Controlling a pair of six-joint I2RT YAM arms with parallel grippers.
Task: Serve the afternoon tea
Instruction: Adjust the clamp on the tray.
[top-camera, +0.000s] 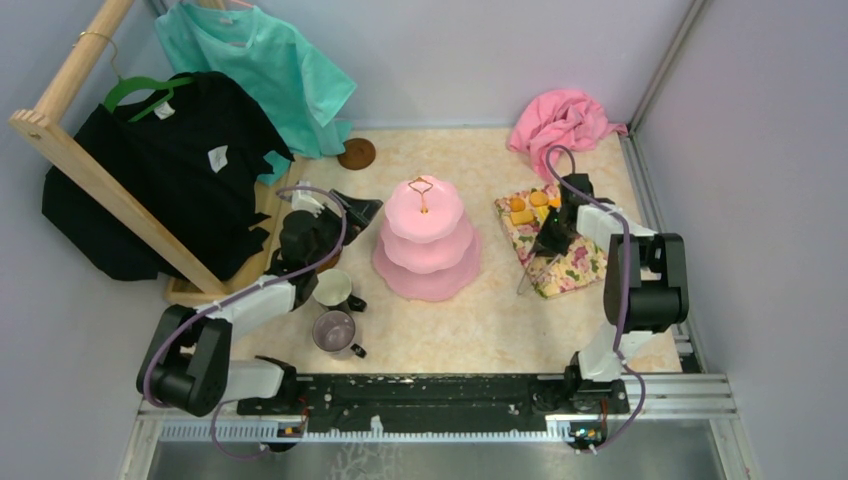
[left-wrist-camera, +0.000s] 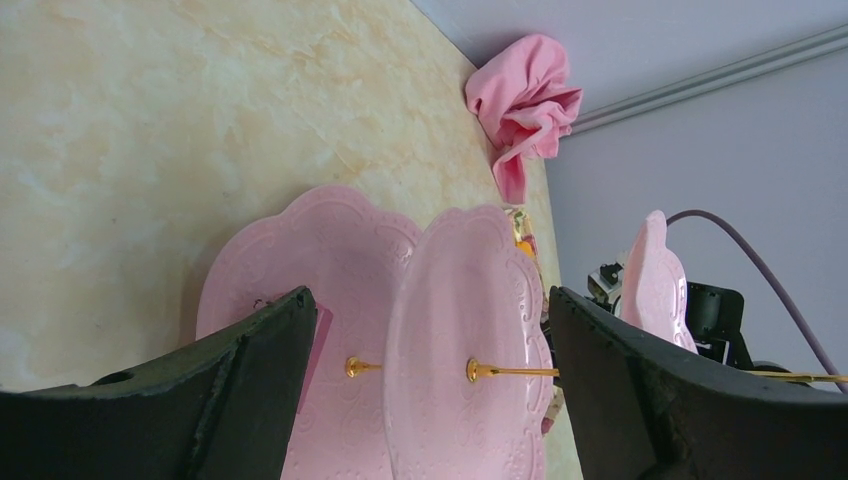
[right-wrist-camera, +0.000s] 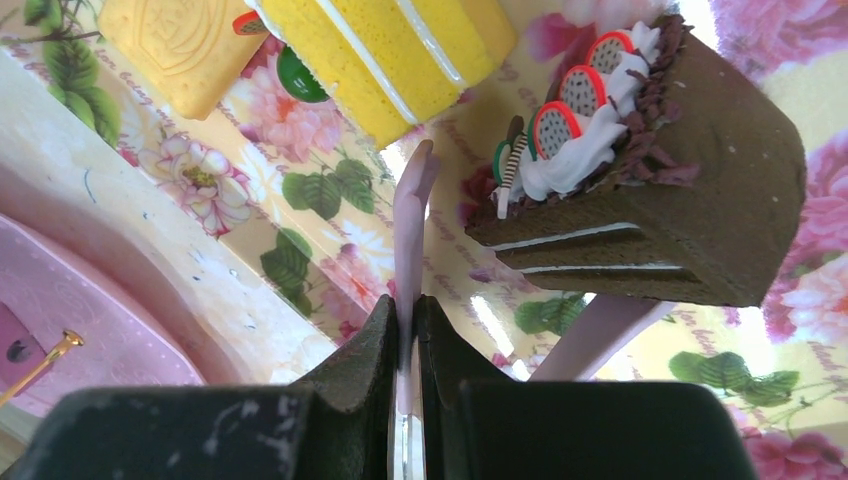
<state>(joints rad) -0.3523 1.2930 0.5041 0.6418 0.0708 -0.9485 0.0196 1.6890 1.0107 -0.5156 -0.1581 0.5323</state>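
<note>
Stand sits at the centre of the tabletop, upright, the upper two tiers bare and a pink piece on the bottom one. Left claw hangs just beside the stand's left side, released: in its wrist view the fingers are spread wide and frame the tiers without touching them. White mug and grey mug stand close together toward the near left corner, the white one farther from the near edge. One saucer lies at the far edge, left of centre. Mat lies toward the right edge, with the cloth in the far right corner. Right claw is low over the mat, clenched on a thin pink strip seen edge-on; what kind of utensil it is cannot be told. On the mat, the brown slice lies just beside the strip's tip, the yellow slice and biscuit beyond it. More pink shows under the brown slice's near side.
</note>
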